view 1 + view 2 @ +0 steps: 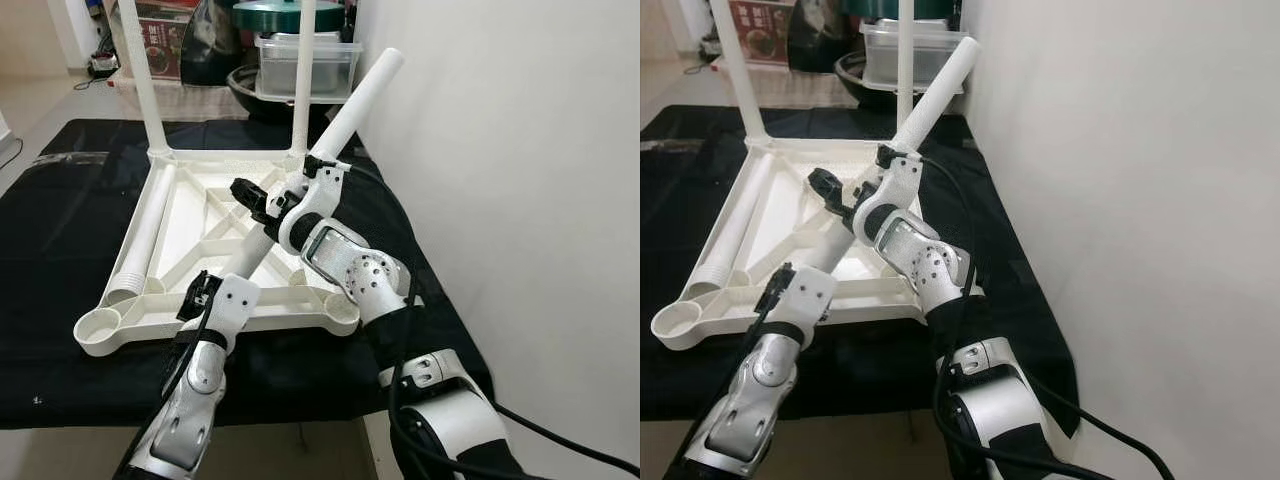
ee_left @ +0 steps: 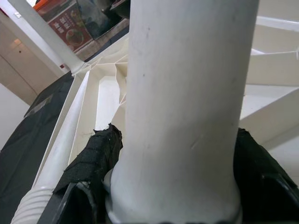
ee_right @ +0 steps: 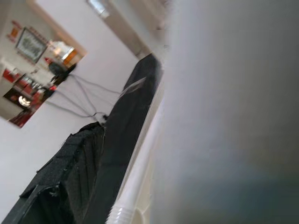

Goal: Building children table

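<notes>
A white children's table top (image 1: 300, 298) lies upside down on a black cloth (image 1: 60, 210). Two white legs stand upright in its far corners (image 1: 143, 90) (image 1: 303, 85). A third leg (image 1: 150, 228) lies loose along the left side inside the top. A fourth leg (image 1: 362, 98) is held tilted, rising toward the wall. My left gripper (image 1: 203, 296) is shut on its lower end near the front edge; black pads (image 2: 93, 156) press its sides. My right gripper (image 1: 258, 203) is open at the leg's middle, with one finger (image 3: 70, 172) beside the blurred tube (image 3: 233, 116).
A white wall (image 1: 520, 150) runs close along the right. Behind the table top stand a clear plastic box (image 1: 305, 68) with a green lid, a dark bowl (image 1: 245, 88) and a printed carton (image 1: 165, 45). Open round sockets show at the front corners (image 1: 100, 325) (image 1: 342, 312).
</notes>
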Motion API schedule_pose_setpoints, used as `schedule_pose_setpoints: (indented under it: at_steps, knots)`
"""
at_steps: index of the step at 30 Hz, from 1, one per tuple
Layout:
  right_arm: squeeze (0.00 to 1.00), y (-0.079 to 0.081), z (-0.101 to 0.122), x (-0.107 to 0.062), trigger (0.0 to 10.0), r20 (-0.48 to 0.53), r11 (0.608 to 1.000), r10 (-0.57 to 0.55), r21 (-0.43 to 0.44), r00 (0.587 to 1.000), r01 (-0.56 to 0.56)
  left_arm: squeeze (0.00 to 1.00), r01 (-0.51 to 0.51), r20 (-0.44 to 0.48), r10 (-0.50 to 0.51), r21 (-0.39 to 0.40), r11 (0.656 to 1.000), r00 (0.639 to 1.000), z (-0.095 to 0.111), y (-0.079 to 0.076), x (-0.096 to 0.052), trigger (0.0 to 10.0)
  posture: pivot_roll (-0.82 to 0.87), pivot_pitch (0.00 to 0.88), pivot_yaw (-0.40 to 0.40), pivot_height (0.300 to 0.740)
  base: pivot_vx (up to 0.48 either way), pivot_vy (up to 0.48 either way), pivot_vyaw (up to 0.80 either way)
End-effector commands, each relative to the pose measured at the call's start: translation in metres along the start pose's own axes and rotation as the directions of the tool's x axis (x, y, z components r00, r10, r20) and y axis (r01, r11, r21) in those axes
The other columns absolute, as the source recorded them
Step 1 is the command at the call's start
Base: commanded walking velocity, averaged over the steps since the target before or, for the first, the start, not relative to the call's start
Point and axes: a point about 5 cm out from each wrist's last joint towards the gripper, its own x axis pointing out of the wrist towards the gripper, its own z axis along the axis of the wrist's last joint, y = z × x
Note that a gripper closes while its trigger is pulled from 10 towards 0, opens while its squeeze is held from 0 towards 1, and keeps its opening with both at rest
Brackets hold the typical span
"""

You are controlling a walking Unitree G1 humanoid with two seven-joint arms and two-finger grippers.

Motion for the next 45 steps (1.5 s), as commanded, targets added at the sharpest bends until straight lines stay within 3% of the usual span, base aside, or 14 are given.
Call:
schedule_pose_setpoints:
  at_steps: [1,7,8,19,20,25,45]
  knots:
    - [0.00,0.081,-0.054,0.010,10.0,-0.088,0.970,0.186,0.176,0.979,-0.168,0.00,0.052,0.018,-0.053,0.026,0.998,0.998,-0.001,-0.009,-0.003,10.0,0.09,0.000,-0.115,0.740,0.000,0.000,0.00]
    - [0.00,0.079,-0.046,0.013,10.0,-0.050,0.973,0.153,0.183,0.987,-0.142,0.00,0.068,0.025,-0.068,0.024,0.997,0.997,0.000,-0.012,-0.005,10.0,0.09,0.000,-0.114,0.740,0.000,0.000,0.00]
    - [0.00,0.079,-0.047,0.013,0.0,-0.053,0.971,0.156,0.189,0.986,-0.144,0.00,0.070,0.028,-0.071,0.024,0.997,0.997,0.001,-0.012,-0.005,10.0,0.09,0.000,-0.115,0.740,0.000,0.000,0.00]
    - [0.00,0.080,-0.048,0.012,0.0,-0.062,0.969,0.165,0.197,0.984,-0.150,0.00,0.073,0.031,-0.074,0.024,0.997,0.997,0.002,-0.013,-0.005,10.0,0.08,0.000,-0.115,0.740,0.000,0.000,0.00]
    - [0.00,0.088,-0.058,0.007,0.0,-0.112,0.945,0.250,0.244,0.962,-0.218,0.00,0.068,0.033,-0.069,0.030,0.997,0.997,0.001,-0.010,-0.006,10.0,0.09,0.000,-0.116,0.740,0.000,0.000,0.00]
    - [0.00,0.095,-0.066,0.003,0.0,-0.159,0.921,0.322,0.280,0.933,-0.270,0.00,0.052,0.030,-0.053,0.042,0.998,0.998,-0.001,-0.005,-0.005,10.0,0.09,0.000,-0.115,0.740,0.000,0.000,0.00]
    - [0.00,0.088,-0.066,0.004,0.0,-0.154,0.932,0.300,0.258,0.941,-0.255,0.00,0.039,0.028,-0.041,0.052,0.998,0.999,-0.003,-0.003,-0.003,10.0,0.09,0.000,-0.112,0.740,0.000,0.000,0.00]
